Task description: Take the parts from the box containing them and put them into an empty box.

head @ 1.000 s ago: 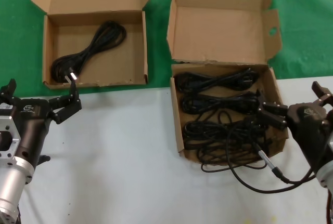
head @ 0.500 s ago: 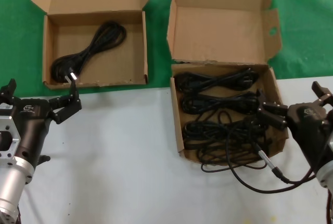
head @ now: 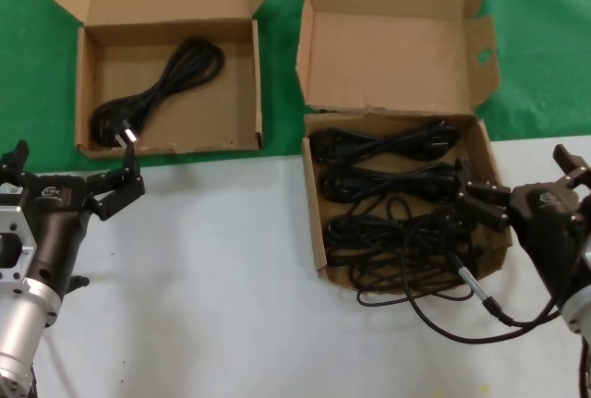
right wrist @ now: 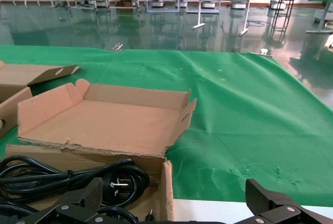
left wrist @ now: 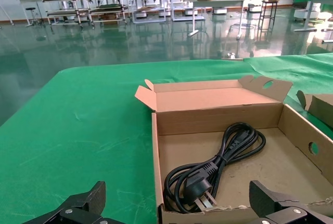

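Two brown cardboard boxes side by side across the line where the white counter (head: pixel 231 278) meets the green cloth (head: pixel 28 75). Squarish box (head: pixel 319 232) with the winged lid on the right, packed with bundled black power cords (head: pixel 388 181), one loop spilling over its near edge onto the counter. Wider box (head: pixel 88 93) with the flat lid on the left, holding just one coiled cord (head: pixel 162 84), plug end with metal prongs toward its near left corner.

Right tool (head: pixel 480 204) low over the right edge of the squarish box, just above the cords, fingers spread wide apart, nothing gripped. Left tool (head: pixel 69 172) parked just in front of the wider box's near wall, close to the counter's left edge, also open and holding nothing.
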{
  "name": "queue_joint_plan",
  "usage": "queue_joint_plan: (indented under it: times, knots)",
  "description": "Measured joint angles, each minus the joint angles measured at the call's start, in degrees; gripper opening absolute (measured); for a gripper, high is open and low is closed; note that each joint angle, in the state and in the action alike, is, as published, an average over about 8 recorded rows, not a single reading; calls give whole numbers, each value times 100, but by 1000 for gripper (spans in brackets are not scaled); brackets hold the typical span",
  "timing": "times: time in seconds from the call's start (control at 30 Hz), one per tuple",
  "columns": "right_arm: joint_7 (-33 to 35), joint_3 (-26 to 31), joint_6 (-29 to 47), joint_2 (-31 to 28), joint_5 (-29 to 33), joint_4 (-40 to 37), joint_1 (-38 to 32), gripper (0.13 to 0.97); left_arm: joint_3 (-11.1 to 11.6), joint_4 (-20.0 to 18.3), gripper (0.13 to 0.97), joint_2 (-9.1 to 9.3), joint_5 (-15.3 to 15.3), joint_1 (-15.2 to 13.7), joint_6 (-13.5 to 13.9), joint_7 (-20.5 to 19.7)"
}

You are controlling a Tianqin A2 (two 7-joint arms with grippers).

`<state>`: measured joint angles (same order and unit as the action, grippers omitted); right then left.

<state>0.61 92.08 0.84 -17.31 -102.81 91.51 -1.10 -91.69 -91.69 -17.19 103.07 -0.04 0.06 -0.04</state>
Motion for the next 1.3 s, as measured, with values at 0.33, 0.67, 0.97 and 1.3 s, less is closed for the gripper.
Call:
queue_joint_plan:
  times: [0.33, 0.67, 0.97, 1.3]
  knots:
    - [0, 0, 0, 0, 0, 0, 0, 966, 0, 0, 966, 0, 0, 0, 0, 0]
    - [0, 0, 0, 0, 0, 0, 0, 966, 0, 0, 966, 0, 0, 0, 0, 0]
    - [0, 0, 0, 0, 0, 0, 0, 966, 0, 0, 966, 0, 0, 0, 0, 0]
    - [0, 0, 0, 0, 0, 0, 0, 966, 0, 0, 966, 0, 0, 0, 0, 0]
